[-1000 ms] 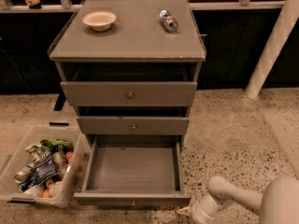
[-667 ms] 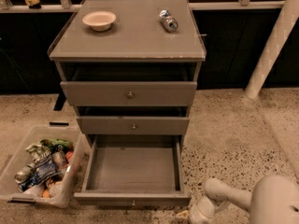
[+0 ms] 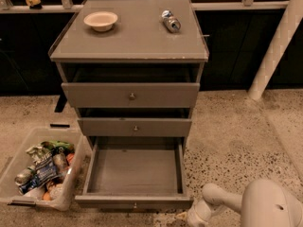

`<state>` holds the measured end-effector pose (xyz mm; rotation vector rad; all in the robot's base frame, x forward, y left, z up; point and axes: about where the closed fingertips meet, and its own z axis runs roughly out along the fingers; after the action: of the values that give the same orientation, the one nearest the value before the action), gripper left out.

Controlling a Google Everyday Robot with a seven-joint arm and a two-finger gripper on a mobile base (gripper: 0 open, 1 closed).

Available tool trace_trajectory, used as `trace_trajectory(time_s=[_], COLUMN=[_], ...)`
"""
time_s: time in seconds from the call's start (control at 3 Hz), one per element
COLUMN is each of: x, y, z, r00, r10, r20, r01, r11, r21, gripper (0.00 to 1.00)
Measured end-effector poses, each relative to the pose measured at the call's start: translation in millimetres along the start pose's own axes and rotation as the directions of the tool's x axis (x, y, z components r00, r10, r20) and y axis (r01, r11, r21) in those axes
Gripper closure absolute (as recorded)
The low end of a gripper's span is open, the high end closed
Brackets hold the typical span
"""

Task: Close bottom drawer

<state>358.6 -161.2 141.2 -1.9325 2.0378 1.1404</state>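
Note:
The bottom drawer of the grey cabinet is pulled far out, and its deep grey box is empty. Its narrow front with a small round knob faces the bottom edge of the view. The middle drawer and the top drawer above it stand slightly out. My gripper is low at the bottom edge, just right of the bottom drawer's front right corner. The white arm reaches in from the lower right.
A cream bowl and a lying can rest on the cabinet top. A clear bin of snack packets stands on the floor left of the open drawer. A white post leans at the right. Speckled floor lies to the right.
The arm has shifted slightly, with the gripper staying low by the bottom drawer's front right corner. The drawer is as far out as before.

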Motion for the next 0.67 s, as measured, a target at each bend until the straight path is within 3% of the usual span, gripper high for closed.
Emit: trace_trajectory(time_s=[0.33, 0.67], x=[0.4, 5.3], y=[-5.7, -10.7], z=[1.6, 0.8], r00=[1.000, 1.000], r10=[0.000, 0.027], r20=[-0.001, -0.009], r01=[0.000, -0.026], r11=[0.9997, 0.9958], r21=[0.022, 0.087], gripper=[0.00, 0.00])
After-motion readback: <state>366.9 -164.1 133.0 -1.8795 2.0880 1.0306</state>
